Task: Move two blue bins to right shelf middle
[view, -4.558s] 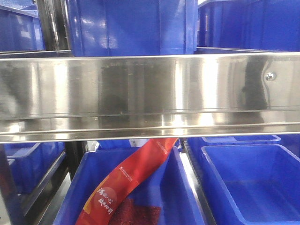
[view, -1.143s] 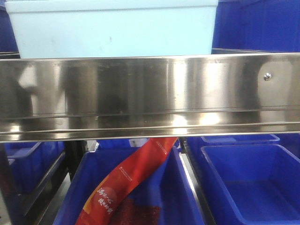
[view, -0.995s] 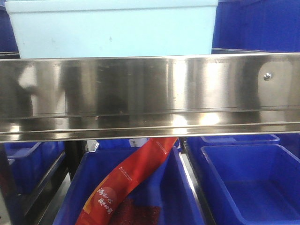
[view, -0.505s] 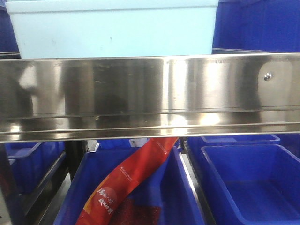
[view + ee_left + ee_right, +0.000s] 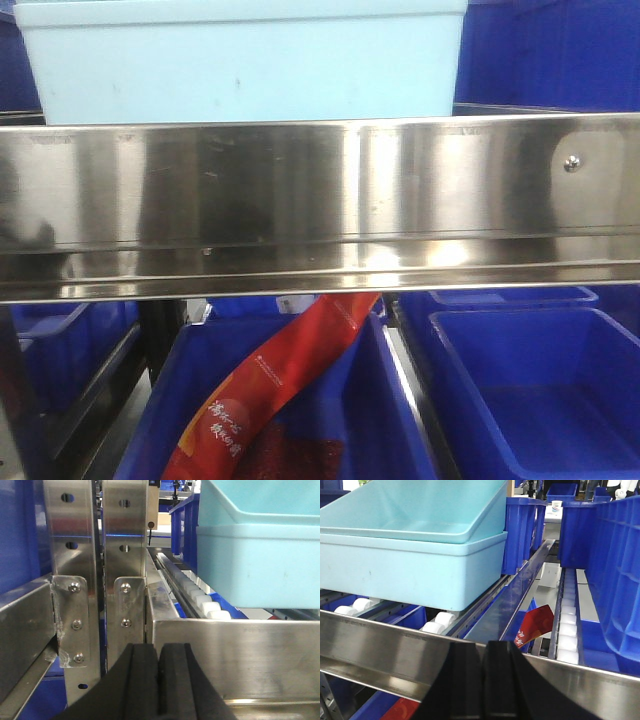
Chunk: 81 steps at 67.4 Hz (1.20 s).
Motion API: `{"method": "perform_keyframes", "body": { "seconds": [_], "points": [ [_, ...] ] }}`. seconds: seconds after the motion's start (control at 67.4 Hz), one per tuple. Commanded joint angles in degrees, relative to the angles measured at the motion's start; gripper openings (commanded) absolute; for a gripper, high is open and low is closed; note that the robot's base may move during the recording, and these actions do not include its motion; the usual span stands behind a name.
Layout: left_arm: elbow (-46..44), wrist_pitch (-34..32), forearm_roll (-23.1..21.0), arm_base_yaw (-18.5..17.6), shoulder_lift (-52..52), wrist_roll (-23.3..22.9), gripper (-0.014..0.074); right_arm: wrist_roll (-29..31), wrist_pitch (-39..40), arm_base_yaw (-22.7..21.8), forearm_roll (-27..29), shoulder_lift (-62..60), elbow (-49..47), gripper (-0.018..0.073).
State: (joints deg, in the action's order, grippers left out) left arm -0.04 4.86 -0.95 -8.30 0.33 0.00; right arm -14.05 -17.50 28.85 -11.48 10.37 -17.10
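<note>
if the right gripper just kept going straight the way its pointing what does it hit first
Most likely the steel front rail of the shelf, which crosses right in front of the shut right gripper. If it cleared the rail, it would meet the white rollers beside the stacked pale blue bins. Depth is uncertain.

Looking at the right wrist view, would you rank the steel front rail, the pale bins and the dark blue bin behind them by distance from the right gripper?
1. Steel front rail, directly ahead of the right gripper.
2. Pale bins, upper left, on rollers.
3. Dark blue bin, behind them.

Red banner (image 5: 270, 385) bears Chinese characters, perhaps illegible.
</note>
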Motion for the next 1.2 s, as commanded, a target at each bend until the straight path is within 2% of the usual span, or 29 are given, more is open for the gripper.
{"method": "perform_keyframes", "body": {
  "seconds": [0.0,0.831,0.92,0.995,1.099,1.188],
  "points": [
    [0.0,-2.5,0.1,0.1,-0.3,0.0,-0.0111,0.0,1.3,-0.1,-0.8,-0.3,0.0,-0.0162],
    [0.0,-2.8,0.1,0.1,-0.3,0.0,-0.0111,0.0,1.3,-0.1,-0.8,-0.3,0.0,-0.0162],
    [0.0,-2.8,0.1,0.1,-0.3,0.0,-0.0111,0.6,1.7,-0.4,1.9,-0.3,0.1,-0.0162],
    [0.0,-2.8,0.1,0.1,-0.3,0.0,-0.0111,6.0,1.3,-2.9,4.2,-0.3,0.2,-0.0162],
    [0.0,-2.8,0.1,0.1,-0.3,0.0,-0.0111,15.2,2.0,-9.5,12.0,-0.3,0.7,-0.0162],
    [0.0,-2.8,0.1,0.1,-0.3,0.0,-0.0111,16.8,4.2,-15.7,14.6,-0.3,2.6,-0.0162]
  ]
}}
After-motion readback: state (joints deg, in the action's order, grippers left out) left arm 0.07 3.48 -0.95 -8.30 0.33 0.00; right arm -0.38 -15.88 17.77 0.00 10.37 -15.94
